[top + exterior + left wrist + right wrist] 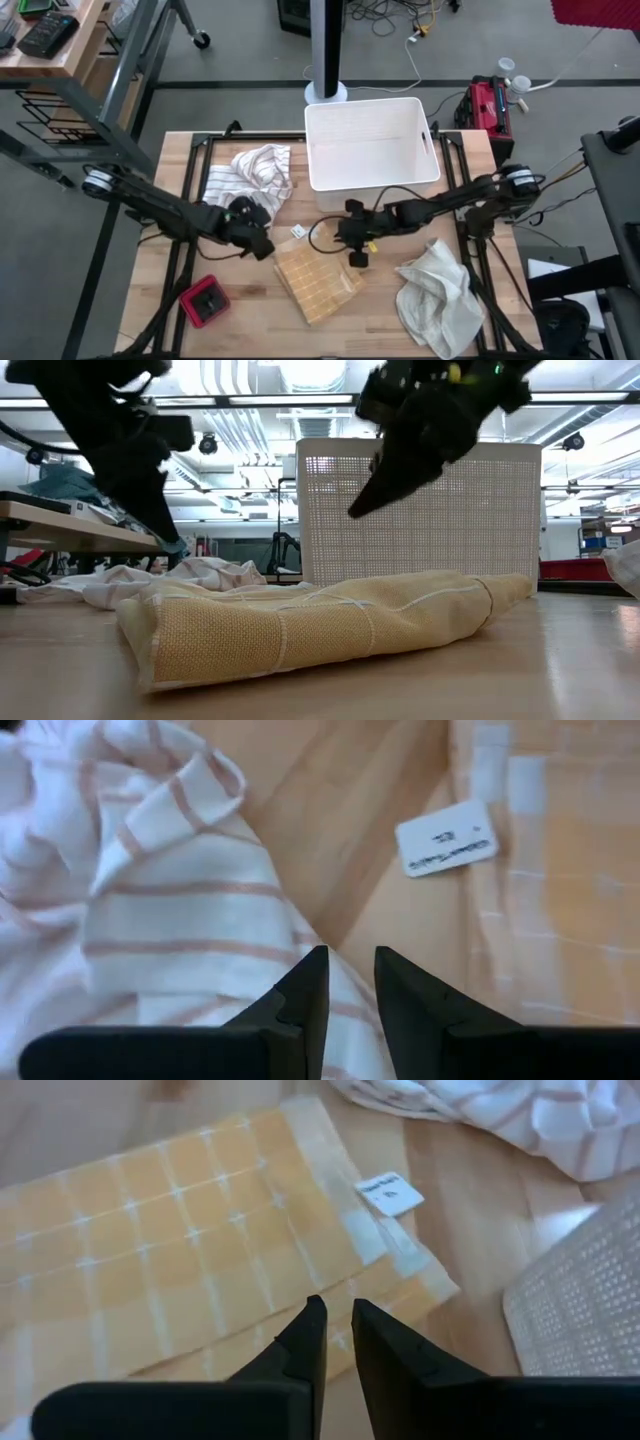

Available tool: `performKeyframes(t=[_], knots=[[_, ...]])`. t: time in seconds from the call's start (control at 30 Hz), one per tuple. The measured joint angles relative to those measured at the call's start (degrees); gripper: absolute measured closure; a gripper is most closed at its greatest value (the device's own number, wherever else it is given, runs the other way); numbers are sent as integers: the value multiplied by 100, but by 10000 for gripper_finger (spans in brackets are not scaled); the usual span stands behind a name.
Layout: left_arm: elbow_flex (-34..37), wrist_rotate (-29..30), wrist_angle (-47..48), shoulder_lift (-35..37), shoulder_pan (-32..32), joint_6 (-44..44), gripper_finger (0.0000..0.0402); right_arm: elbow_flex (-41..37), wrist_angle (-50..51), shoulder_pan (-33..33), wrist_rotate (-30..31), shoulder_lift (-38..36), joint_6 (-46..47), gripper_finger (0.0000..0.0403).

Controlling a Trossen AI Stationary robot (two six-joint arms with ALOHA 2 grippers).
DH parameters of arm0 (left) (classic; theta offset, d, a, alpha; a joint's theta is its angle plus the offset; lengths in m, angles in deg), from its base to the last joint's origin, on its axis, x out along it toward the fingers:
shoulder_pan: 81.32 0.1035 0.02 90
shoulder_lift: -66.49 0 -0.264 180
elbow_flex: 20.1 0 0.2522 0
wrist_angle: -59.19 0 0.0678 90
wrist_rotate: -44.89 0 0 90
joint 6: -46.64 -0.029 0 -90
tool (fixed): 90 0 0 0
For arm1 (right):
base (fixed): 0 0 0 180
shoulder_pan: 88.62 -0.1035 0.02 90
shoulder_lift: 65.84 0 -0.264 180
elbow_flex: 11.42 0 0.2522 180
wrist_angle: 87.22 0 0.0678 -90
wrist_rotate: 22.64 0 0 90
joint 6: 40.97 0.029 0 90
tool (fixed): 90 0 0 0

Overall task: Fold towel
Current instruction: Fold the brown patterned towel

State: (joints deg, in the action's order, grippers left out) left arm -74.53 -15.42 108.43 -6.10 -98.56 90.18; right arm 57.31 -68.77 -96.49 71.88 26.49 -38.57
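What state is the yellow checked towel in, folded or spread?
Folded. The yellow checked towel lies as a compact rectangle on the table; the low view shows stacked layers with a rounded fold edge. Neither gripper holds it.

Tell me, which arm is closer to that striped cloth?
The left. Its gripper hangs just off the striped cloth, at the edge nearest the table's front. The right gripper sits farther away, over the yellow towel in the middle.
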Motion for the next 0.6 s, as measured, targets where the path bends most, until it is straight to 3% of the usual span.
performKeyframes(t=[0.2, 0.43, 0.6], knots=[[154, -709, 103, 578, 150, 479, 326, 572, 1345, 0, 25, -195, 318, 358], [-33, -662, 525, 787, 918, 1046, 325, 623, 1692, -76, -1, -209, 400, 369], [99, -647, 561, 520, 1686, 636, 307, 554, 1705, -103, 159, -202, 445, 358]])
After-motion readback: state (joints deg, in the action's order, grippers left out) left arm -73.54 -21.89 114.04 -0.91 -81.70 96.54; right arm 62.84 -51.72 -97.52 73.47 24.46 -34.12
